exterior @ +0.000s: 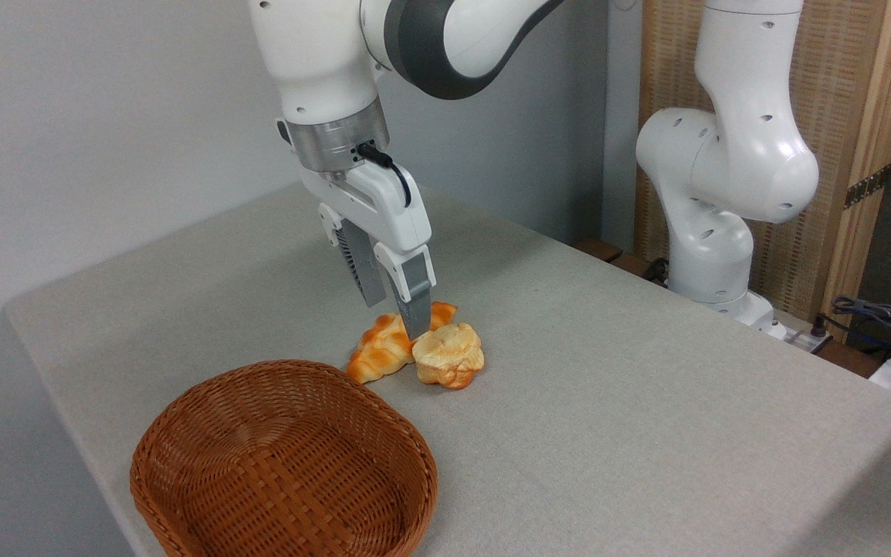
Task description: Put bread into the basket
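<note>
Nearest the camera sits the basket (283, 464), empty, on the front left part of the tabletop (646, 371), its wide mouth facing up so that a drop from above should land inside; just behind it and a little to the right lies the bread (449, 354), the pale round bun, touching the braided loaf (384, 348) on its left, both flat on the cloth; I hang over the pair with my end effector (399, 309) pointing down, fingers fully open and holding nothing; the front fingertip (419, 321) appears to come down at the seam between bun and loaf, though whether it touches either I cannot tell; by my judgement the bun sits slightly right of my grasp line, so the loaf could get pinched instead.
</note>
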You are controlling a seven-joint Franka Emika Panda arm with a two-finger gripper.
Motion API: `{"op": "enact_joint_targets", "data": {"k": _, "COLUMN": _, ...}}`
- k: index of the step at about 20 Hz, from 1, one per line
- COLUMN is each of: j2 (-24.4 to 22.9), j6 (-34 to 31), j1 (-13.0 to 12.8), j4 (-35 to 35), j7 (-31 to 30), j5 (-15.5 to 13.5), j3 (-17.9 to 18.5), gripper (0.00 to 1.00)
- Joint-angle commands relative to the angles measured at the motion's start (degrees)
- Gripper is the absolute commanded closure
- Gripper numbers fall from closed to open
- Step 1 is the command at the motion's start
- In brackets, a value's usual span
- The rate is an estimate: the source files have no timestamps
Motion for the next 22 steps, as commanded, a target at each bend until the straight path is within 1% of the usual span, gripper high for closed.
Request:
{"op": "enact_joint_targets", "data": {"k": 1, "j2": -1.2, "j6": -1.3, "j1": -0.3, "j4": -1.3, "j7": 3.1, "j5": -0.7, "j3": 0.3, "gripper": 0.00}}
{"op": "enact_joint_targets", "data": {"k": 5, "j2": -1.2, "j6": -1.3, "j1": -1.4, "j4": -1.3, "j7": 5.5, "j5": -0.7, "j3": 0.2, "gripper": 0.00}}
{"op": "enact_joint_targets", "data": {"k": 8, "j2": -1.1, "j6": -1.6, "j1": -1.5, "j4": -2.1, "j7": 9.6, "j5": -0.7, "j3": 0.2, "gripper": 0.00}}
{"op": "enact_joint_targets", "data": {"k": 14, "j2": -0.4, "j6": -1.5, "j1": -1.4, "j4": -4.1, "j7": 19.5, "j5": -0.7, "j3": 0.3, "gripper": 0.00}}
{"op": "enact_joint_targets", "data": {"k": 15, "j2": -0.4, "j6": -1.5, "j1": -1.5, "j4": -4.5, "j7": 22.0, "j5": -0.6, "j3": 0.3, "gripper": 0.00}}
{"op": "enact_joint_targets", "data": {"k": 19, "j2": -0.2, "j6": -1.5, "j1": -1.4, "j4": -5.4, "j7": 27.4, "j5": -0.3, "j3": 0.3, "gripper": 0.00}}
{"op": "enact_joint_targets", "data": {"k": 22, "j2": 0.0, "j6": -1.5, "j1": -1.2, "j4": -5.8, "j7": 33.6, "j5": 0.0, "j3": 0.6, "gripper": 0.00}}
